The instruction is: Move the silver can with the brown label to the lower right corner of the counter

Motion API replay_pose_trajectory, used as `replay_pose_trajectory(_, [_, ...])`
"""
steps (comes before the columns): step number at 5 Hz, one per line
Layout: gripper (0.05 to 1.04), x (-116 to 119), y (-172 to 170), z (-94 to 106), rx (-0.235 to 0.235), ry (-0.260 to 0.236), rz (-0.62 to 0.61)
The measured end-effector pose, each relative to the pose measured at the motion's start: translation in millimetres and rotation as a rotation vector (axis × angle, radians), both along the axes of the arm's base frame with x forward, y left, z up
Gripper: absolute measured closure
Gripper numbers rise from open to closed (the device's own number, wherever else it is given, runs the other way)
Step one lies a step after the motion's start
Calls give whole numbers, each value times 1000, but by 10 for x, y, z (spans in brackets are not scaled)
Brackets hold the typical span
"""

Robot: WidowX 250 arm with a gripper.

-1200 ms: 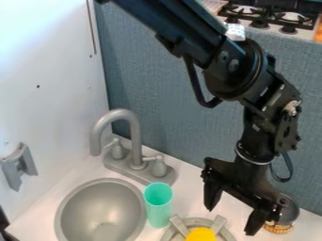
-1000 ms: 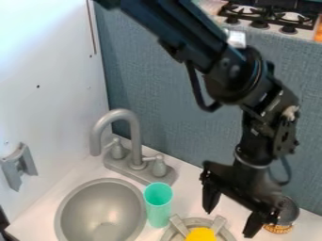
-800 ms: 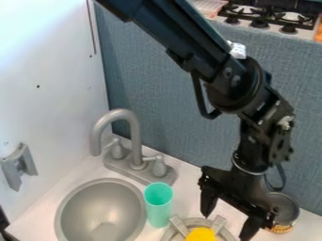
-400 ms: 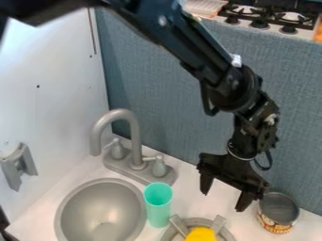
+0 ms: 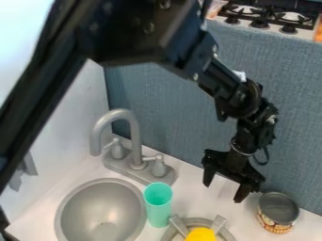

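black end effector [image 5: 224,192], wide open, near a tin can [image 5: 277,212]

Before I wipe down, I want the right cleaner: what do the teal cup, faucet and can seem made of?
The teal cup looks like smooth plastic, evenly coloured. The faucet has a dull, uniform grey finish, perhaps painted plastic or metal. The can is probably metal, its interior grey, with a printed label outside.

A white tabletop [image 5: 196,202] carries a round grey sink [image 5: 100,210] set into it, a grey faucet [image 5: 132,136] behind that, an upright turquoise cup [image 5: 158,204] just beside the basin, a grey burner [image 5: 219,228] near the cup, and an open can [image 5: 277,212] to the right, near the blue-grey wall [image 5: 170,113].
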State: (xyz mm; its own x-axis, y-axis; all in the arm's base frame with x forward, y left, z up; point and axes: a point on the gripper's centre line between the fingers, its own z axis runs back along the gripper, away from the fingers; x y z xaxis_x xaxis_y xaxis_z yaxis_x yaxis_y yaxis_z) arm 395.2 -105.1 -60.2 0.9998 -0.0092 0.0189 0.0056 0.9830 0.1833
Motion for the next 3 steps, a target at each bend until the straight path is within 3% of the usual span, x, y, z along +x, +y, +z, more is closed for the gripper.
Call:
replay_pose_trajectory(2, [83, 132, 37, -210, 64, 41, -46])
replay_pose_trajectory(3, [83, 177, 69, -225, 95, 4, -68])
